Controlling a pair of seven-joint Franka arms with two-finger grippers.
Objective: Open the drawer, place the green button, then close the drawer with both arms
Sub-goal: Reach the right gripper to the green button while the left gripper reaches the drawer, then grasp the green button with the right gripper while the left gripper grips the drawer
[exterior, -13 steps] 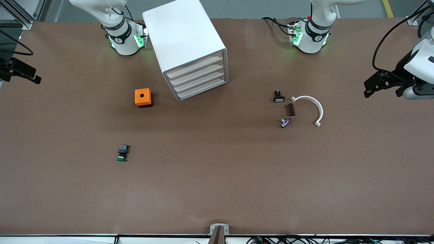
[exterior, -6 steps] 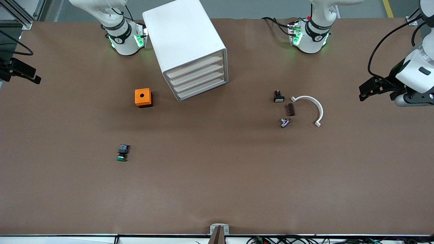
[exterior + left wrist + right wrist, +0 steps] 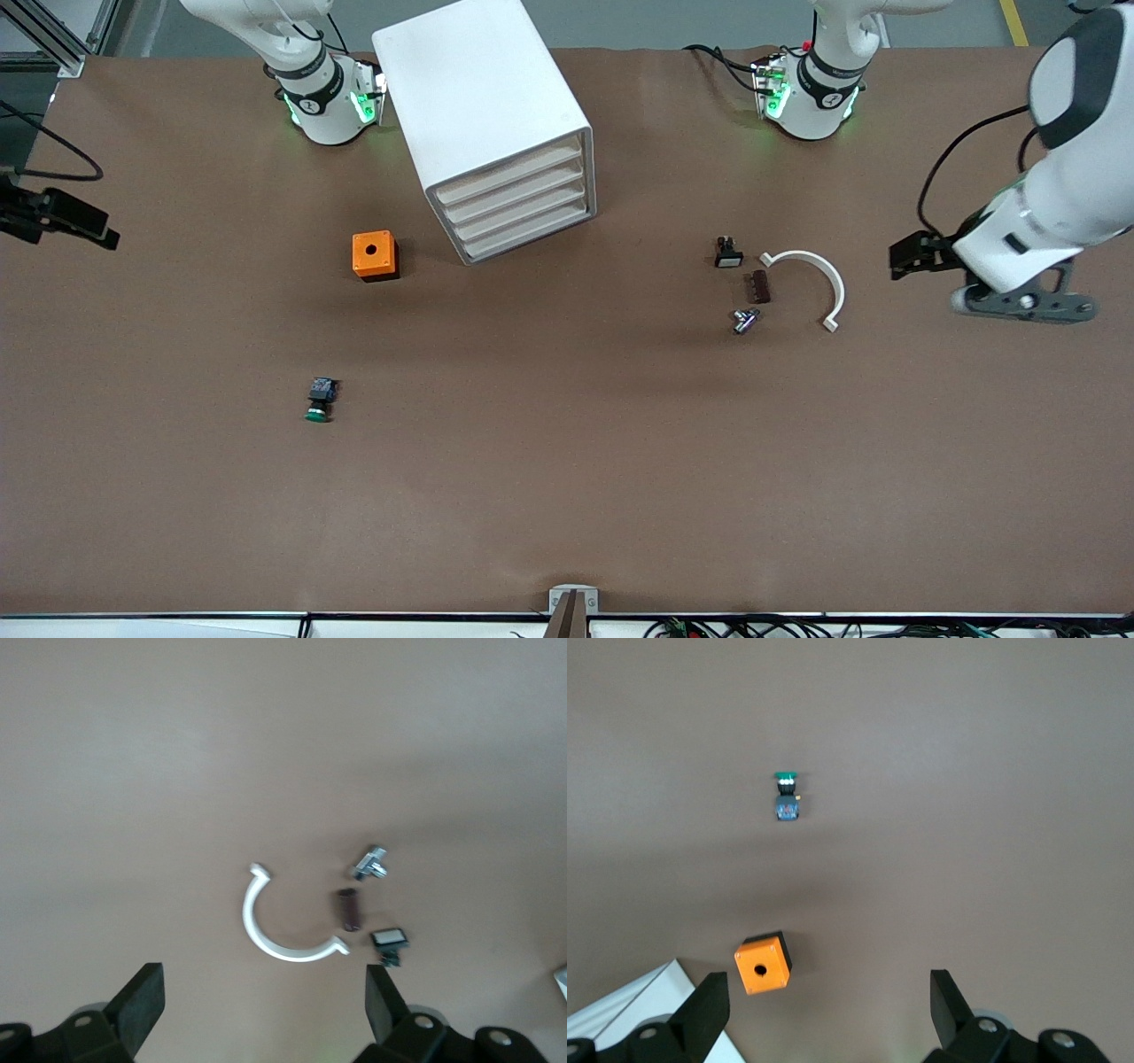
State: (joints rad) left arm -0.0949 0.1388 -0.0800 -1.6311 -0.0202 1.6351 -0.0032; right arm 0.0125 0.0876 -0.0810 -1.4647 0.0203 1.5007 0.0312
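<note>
Brown worktop (image 3: 567,496): carries all items; nothing lifted.
Right end effector (image 3: 104,234): fingers apart and empty in the right wrist view. It hangs over the right arm's end of the worktop and has shifted only slightly in the last second.
Button (image 3: 320,399): lies on its side on the worktop, nearer the front camera than the orange box (image 3: 374,255), well apart from the cabinet (image 3: 483,115). Untouched.
Drawer (image 3: 529,234): lowest of four in the cabinet, front flush with the three above, so shut.
Loose parts: black white-faced switch (image 3: 728,254), brown piece (image 3: 759,286), silvery piece (image 3: 745,320) and white curved strip (image 3: 837,288) lie close together toward the left arm's end.
Left end effector (image 3: 899,261): fingers apart and empty in the left wrist view. It has swung inward over the worktop within the last second and is now over bare worktop near the white curved strip.
Meaning of change: in my judgement the left arm is leading and heading for the loose parts. The right arm, closer to the button, looks placed for the pick. No step of the task is complete yet.
Writing and labels: none legible on the cabinet, the parts or the arm bases.
</note>
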